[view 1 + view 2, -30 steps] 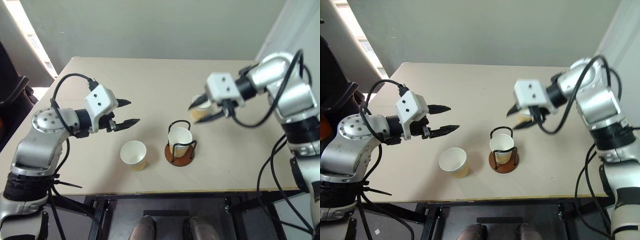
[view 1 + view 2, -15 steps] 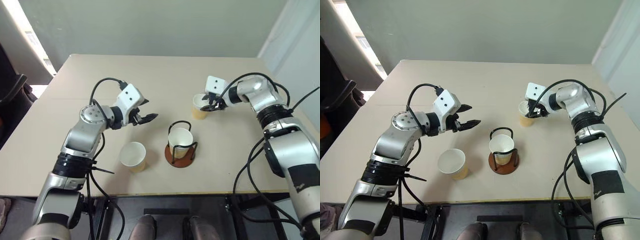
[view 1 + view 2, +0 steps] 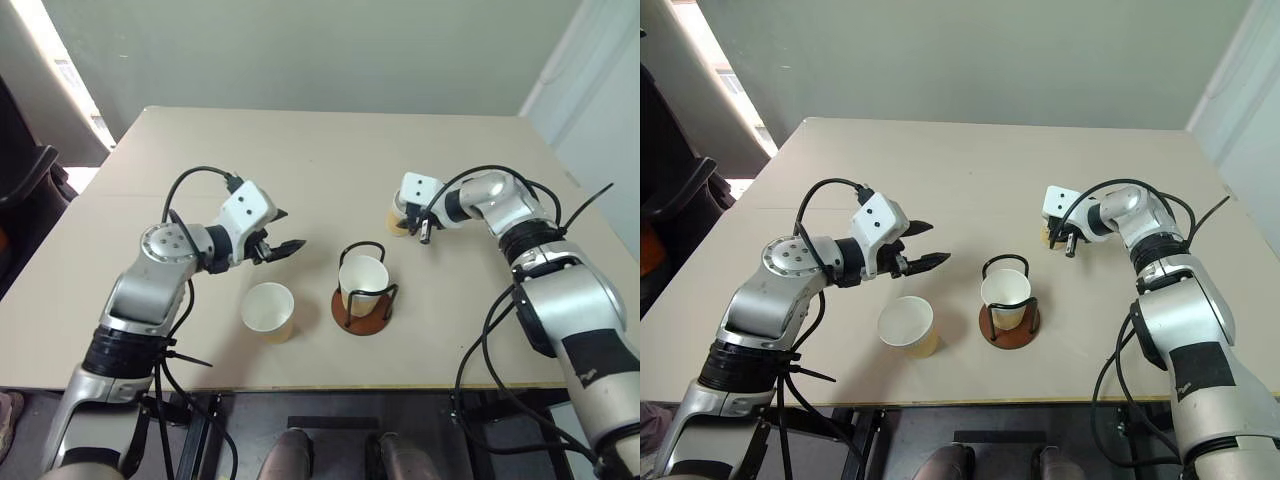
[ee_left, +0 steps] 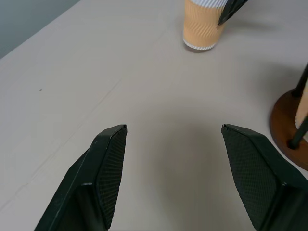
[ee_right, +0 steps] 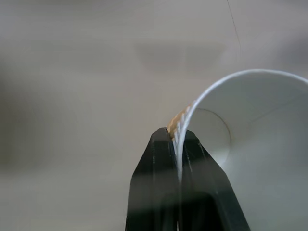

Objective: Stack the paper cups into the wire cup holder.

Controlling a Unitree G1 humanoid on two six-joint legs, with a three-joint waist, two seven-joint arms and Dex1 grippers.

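Three paper cups sit on my table [image 3: 320,150]: one cup [image 3: 361,279] stands inside the wire cup holder [image 3: 362,300] near the front edge, a second cup [image 3: 268,310] stands open-mouthed just to the holder's left, apart from it, and the third cup [image 5: 250,144] is farther back on the right side. My right gripper [image 5: 176,139] has its two black fingers pinched tight on that third cup's wall, one finger inside the white rim and one outside against the tan ribbed surface, so the rim edge is clamped between the tips. From the head camera I see the same cup [image 3: 397,221] mostly tucked behind the white wrist block, its base on the table. My left gripper [image 3: 279,231] hangs above the table to the left of the holder with its fingers [image 4: 111,166] spread wide, holding nothing and touching nothing; bare tabletop shows between them. Through the left wrist camera I can see the ribbed orange side of the far cup [image 4: 202,28] beyond the fingers, and the reddish-brown disc base [image 4: 288,127] of the holder at one edge. I can read no brand, label or writing on the cups, the holder or the grippers.
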